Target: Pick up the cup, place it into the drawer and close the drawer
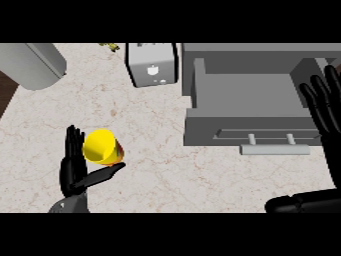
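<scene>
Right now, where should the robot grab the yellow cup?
Around its side wall, coming from the left. The cup lies tilted on the counter, and the open left hand already has fingers on its left and thumb below.

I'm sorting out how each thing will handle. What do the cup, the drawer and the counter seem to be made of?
Cup: probably glossy plastic, going by its bright, even yellow.
Drawer: flat matte grey, painted metal or plastic; the look leaves it open.
Counter: looks like polished stone, pale with thin brownish veins.
</scene>
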You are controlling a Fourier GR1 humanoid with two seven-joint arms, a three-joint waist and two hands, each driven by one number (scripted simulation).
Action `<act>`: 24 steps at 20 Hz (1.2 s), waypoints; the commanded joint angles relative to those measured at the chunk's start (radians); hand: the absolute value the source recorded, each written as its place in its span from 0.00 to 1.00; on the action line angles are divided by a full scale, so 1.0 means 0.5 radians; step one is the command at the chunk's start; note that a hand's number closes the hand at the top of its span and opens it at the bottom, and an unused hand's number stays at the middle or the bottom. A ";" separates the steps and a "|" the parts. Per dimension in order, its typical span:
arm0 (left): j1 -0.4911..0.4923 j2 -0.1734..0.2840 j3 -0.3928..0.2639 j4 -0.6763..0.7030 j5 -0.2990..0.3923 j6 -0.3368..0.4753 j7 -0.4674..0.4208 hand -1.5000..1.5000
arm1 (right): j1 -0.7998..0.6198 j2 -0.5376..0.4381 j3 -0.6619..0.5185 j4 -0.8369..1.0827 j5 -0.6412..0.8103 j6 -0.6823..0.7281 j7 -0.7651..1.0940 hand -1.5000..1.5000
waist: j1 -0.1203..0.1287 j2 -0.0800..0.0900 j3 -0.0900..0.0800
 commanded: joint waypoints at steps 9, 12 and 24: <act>-0.097 0.017 0.095 0.289 0.133 -0.260 -0.189 0.00 | -0.125 -0.047 -0.084 0.047 -0.068 -0.002 0.075 0.00 | 0.001 0.001 0.000; -0.258 -0.062 0.095 0.444 0.151 -0.278 -0.237 0.00 | 0.160 0.034 0.050 -0.085 0.030 0.031 -0.062 0.00 | -0.012 0.001 -0.001; -0.292 -0.046 0.071 0.493 0.186 -0.650 -0.384 1.00 | -0.164 -0.033 -0.074 0.065 -0.019 -0.043 0.083 0.00 | 0.011 -0.002 0.000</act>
